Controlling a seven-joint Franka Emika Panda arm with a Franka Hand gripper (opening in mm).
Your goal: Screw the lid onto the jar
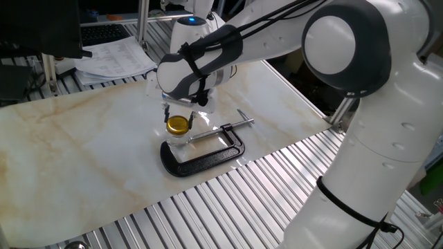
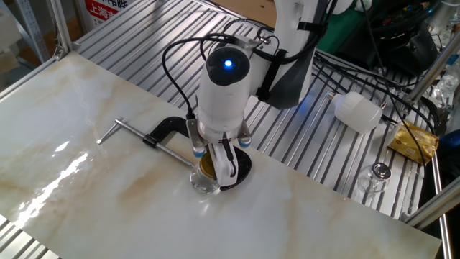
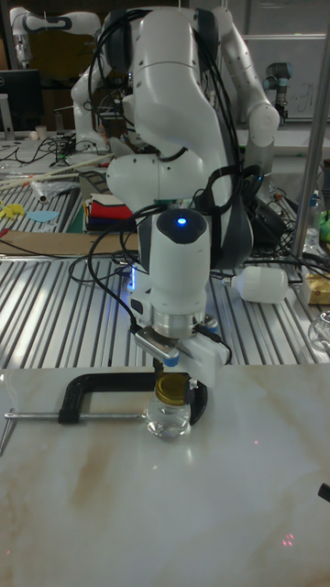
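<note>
Marble tabletop (image 1: 83,138) carries everything here, and each camera gives a different part of the story. In one fixed view the clamp (image 1: 204,155) lies flat with its black frame toward the near edge and its silver screw running to the far right, while the jar (image 1: 178,137) stands upright at the clamp's left end with the lid (image 1: 178,124) on its mouth; the arm's wrist leaves the gripper's fingers in sight from this side. The other fixed view looks from the opposite side: the clamp (image 2: 154,135) now stretches to the left, the jar (image 2: 205,180) stands just beside its round foot, and the fingers (image 2: 230,164) reach down beside the lid (image 2: 207,167), which shows only as a yellow sliver behind them. The tall fixed view is the clearest on height: the gripper (image 3: 172,365) sits directly above the lid (image 3: 169,390), the lid rests level on the jar (image 3: 169,417), and the clamp (image 3: 87,387) lies behind to the left. The fingers pinch the lid by its sides.
</note>
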